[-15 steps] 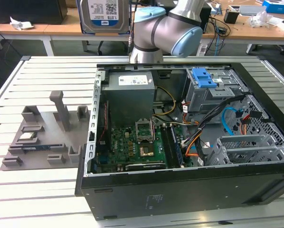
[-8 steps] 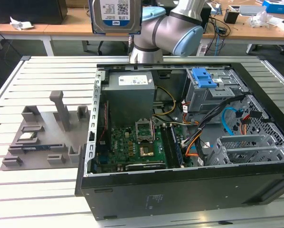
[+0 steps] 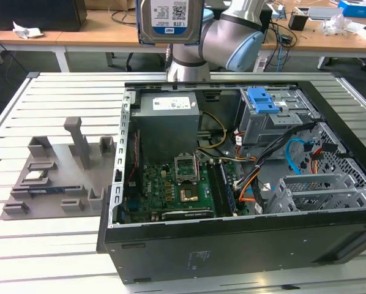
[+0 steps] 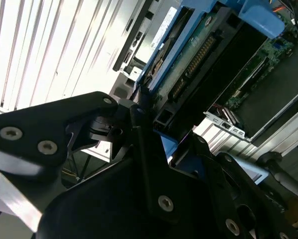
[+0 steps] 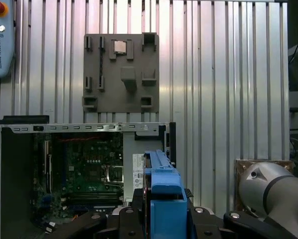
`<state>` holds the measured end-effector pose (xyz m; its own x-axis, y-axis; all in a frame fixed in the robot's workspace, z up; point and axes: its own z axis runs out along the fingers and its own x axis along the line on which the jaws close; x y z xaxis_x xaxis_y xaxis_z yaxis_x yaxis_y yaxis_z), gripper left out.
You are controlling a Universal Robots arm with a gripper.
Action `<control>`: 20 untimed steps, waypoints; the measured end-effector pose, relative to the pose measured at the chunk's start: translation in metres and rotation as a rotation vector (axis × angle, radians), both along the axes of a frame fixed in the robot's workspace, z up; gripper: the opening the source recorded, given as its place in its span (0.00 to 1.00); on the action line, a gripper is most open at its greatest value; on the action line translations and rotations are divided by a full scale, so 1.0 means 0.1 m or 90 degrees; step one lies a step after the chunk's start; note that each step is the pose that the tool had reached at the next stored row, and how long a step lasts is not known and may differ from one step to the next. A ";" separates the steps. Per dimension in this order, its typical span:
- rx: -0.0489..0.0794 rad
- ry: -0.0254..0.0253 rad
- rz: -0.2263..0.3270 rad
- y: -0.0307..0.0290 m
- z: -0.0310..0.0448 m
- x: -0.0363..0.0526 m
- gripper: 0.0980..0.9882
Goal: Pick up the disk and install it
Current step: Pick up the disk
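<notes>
Up high, the flat silver-grey disk [image 3: 169, 18] in its blue plastic frame sits between the black jaws, which squeeze it tight, above the open black computer case [image 3: 232, 248] on the slatted metal bench [image 3: 48, 257].

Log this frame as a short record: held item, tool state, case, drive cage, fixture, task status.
Held: the disk, held aloft, outside the computer case
Tool: tool shut on the disk's blue caddy
Case: open, lying on the slatted table
Cage: drive cage inside the case, toward the exterior view's right
Fixture: grey fixture at the exterior view's left of the case, chip in it
Status: disk picked up, not installed
</notes>
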<state>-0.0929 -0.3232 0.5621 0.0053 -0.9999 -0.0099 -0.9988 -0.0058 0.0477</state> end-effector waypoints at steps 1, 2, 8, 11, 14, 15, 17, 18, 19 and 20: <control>0.000 0.0001 0.000 0.000 -0.002 0.032 0.30; 0.000 0.0001 0.000 0.000 -0.003 0.062 0.30; 0.000 0.0005 0.000 0.000 -0.014 0.300 0.30; 0.000 0.0005 0.000 0.000 -0.019 0.410 0.30; 0.000 0.0005 0.000 0.000 -0.024 0.505 0.30; 0.000 0.0005 0.000 0.000 -0.025 0.530 0.30; 0.000 0.0006 0.000 0.000 -0.028 0.589 0.30; 0.000 0.0006 0.000 0.000 -0.029 0.614 0.30; 0.000 0.0005 0.000 0.000 -0.032 0.653 0.30; 0.000 0.0006 0.000 0.000 -0.033 0.685 0.30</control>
